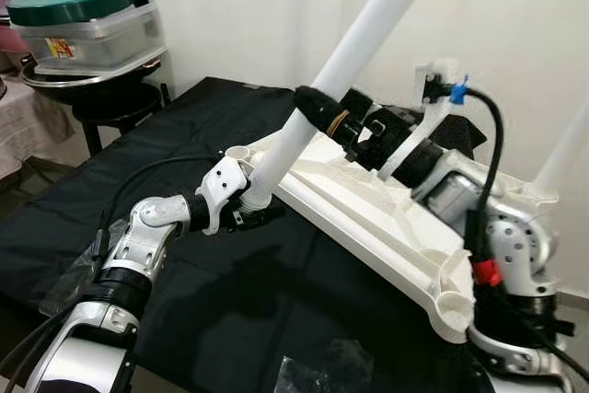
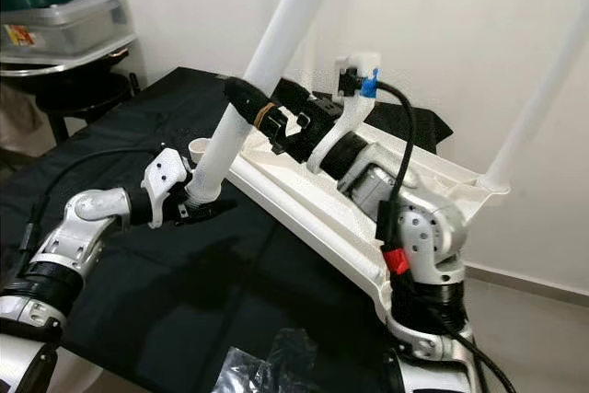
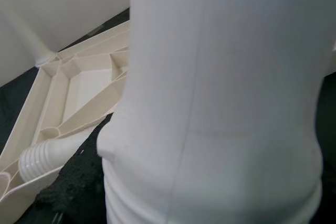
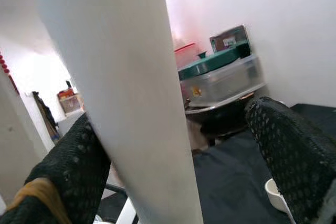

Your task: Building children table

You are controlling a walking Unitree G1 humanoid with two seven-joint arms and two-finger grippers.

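We hold the white table leg (image 1: 368, 25) with the left gripper only. It slants up and away from the upturned tabletop (image 1: 386, 227), which lies on the black cloth (image 1: 138, 181). Our left gripper (image 1: 247, 212) is at its threaded lower end, beside the corner socket (image 1: 237, 151), though we cannot tell how its fingers stand. Our right gripper (image 1: 317, 109) is open around the leg higher up, one finger on each side. We judge the foot must shift towards that socket; the left arm is nearer.
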